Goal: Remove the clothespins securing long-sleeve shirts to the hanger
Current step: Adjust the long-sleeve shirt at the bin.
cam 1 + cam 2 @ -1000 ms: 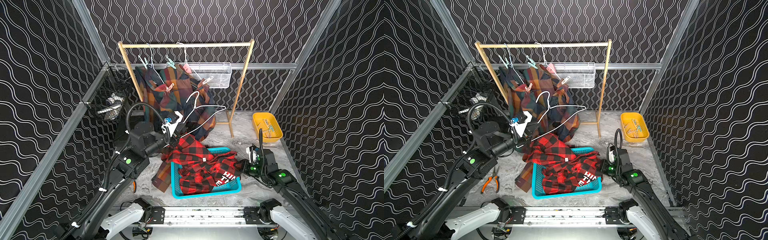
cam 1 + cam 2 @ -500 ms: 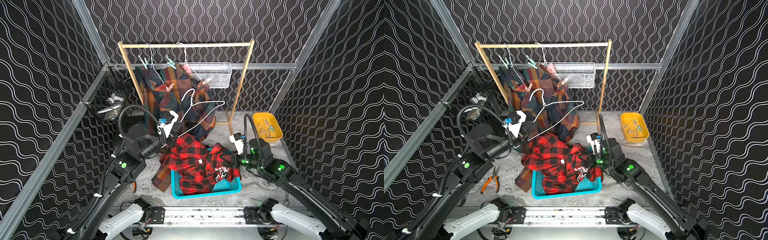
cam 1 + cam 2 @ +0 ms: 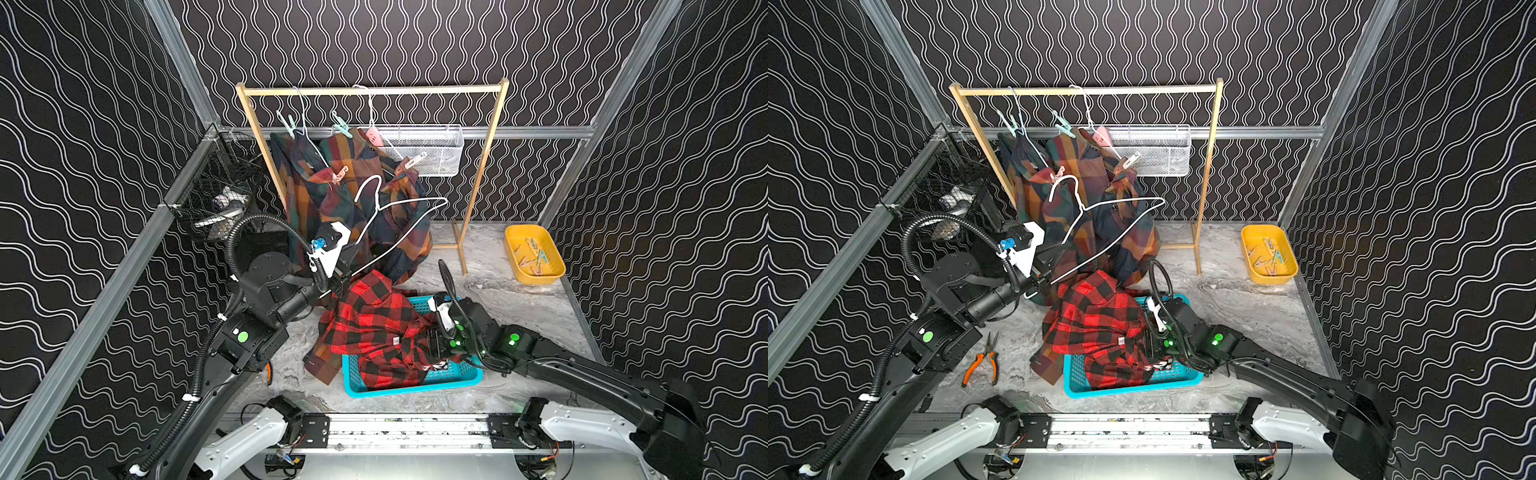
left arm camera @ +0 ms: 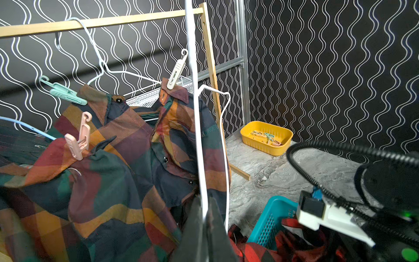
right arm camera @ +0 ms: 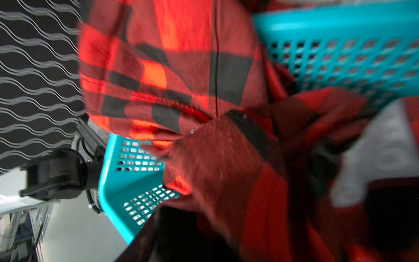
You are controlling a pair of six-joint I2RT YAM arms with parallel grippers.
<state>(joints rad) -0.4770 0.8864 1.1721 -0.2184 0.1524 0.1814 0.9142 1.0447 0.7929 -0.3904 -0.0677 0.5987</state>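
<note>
My left gripper (image 3: pixel 347 274) (image 4: pixel 205 217) is shut on the lower wire of a bare white hanger (image 3: pixel 399 208), held up in front of the rack. Two orange-navy check shirts (image 3: pixel 332 199) hang there. Teal clothespins (image 3: pixel 286 124) (image 4: pixel 63 93), pink ones (image 3: pixel 338 174) (image 4: pixel 78 140) and a cream one (image 3: pixel 411 161) (image 4: pixel 175 72) clip them to their hangers. The red-and-black shirt (image 3: pixel 374 328) lies heaped in and over the blue basket (image 3: pixel 415 384). My right gripper (image 3: pixel 434 345) is low in that heap with its jaws apart. One finger (image 5: pixel 145 238) shows; cloth covers the other.
A wooden rack (image 3: pixel 374 89) stands in front of a white mesh basket (image 3: pixel 432 149). A yellow tray (image 3: pixel 534 255) of loose clothespins sits at the back right. A black wire basket (image 3: pixel 216 195) hangs on the left wall. Orange-handled pliers (image 3: pixel 984 361) lie on the floor by my left arm.
My right gripper swung left from beside the basket to over it, dragging the red shirt's lettered part in, then its jaws parted. My left gripper kept hold of the hanger, shifting slightly.
</note>
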